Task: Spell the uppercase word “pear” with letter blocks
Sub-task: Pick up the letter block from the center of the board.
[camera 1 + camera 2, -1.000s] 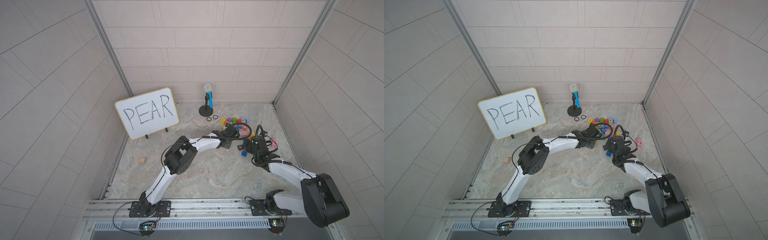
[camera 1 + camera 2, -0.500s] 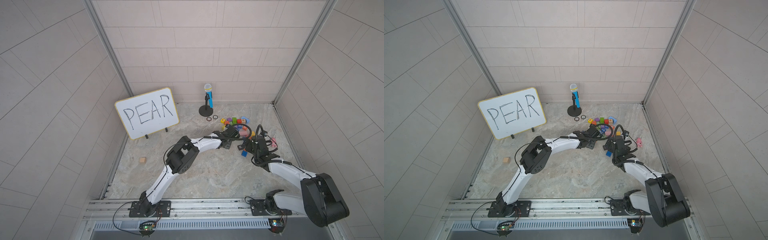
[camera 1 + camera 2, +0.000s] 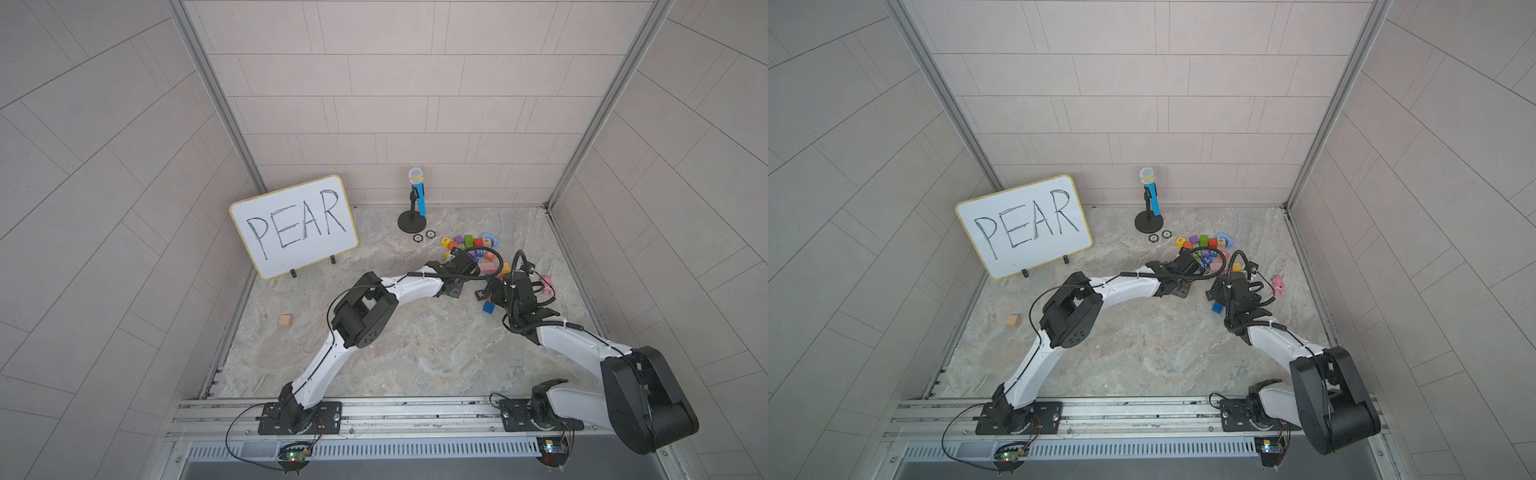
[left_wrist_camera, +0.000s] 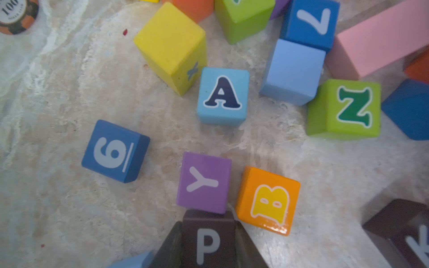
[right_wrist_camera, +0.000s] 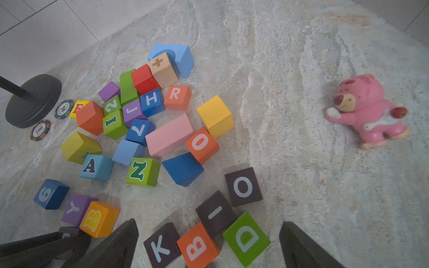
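Marble tabletop (image 3: 415,353), with a whiteboard (image 3: 293,226) reading "PEAR".
Left jaws clamped on the dark P block (image 4: 207,239), just beside the purple Y block (image 4: 204,183). Right jaws wide apart and empty, above the K block (image 5: 162,246). The A block (image 4: 222,96) and the R block (image 5: 177,97) lie in the pile.

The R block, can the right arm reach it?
Probably yes: the right gripper is open and empty, nothing lies on the R block, though the H block crowds one side.
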Available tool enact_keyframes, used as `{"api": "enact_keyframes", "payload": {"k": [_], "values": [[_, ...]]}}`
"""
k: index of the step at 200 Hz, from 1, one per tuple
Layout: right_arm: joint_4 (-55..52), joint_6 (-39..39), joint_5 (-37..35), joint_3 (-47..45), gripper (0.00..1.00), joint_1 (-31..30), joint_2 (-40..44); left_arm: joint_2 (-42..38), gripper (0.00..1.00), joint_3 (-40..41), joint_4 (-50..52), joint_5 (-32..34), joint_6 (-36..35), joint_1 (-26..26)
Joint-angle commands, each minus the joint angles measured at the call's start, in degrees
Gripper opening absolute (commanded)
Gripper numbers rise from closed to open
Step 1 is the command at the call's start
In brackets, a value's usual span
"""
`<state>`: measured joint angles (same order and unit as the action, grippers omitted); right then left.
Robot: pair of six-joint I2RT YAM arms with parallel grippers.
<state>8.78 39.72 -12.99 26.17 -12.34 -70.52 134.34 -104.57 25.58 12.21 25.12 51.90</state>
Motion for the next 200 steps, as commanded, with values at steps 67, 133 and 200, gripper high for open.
{"api": "enact_keyframes", "payload": {"k": [67, 133, 200], "values": [[0.23, -1.96, 1.01, -0.17, 1.0, -1.69, 2.52, -7.31, 0.33, -0.26, 3.96, 1.93, 3.65, 0.16], [8.91, -9.76, 3.57, -1.42, 1.0, -11.76, 1.52, -19.17, 0.31, 11.86, 2.72, 6.49, 6.86, -1.5], [22.82, -22.3, 7.75, 0.98, 1.0, -26.27, -9.54, -35.79, 0.31, 35.0, -1.06, 9.22, 10.96, -7.23]]}}
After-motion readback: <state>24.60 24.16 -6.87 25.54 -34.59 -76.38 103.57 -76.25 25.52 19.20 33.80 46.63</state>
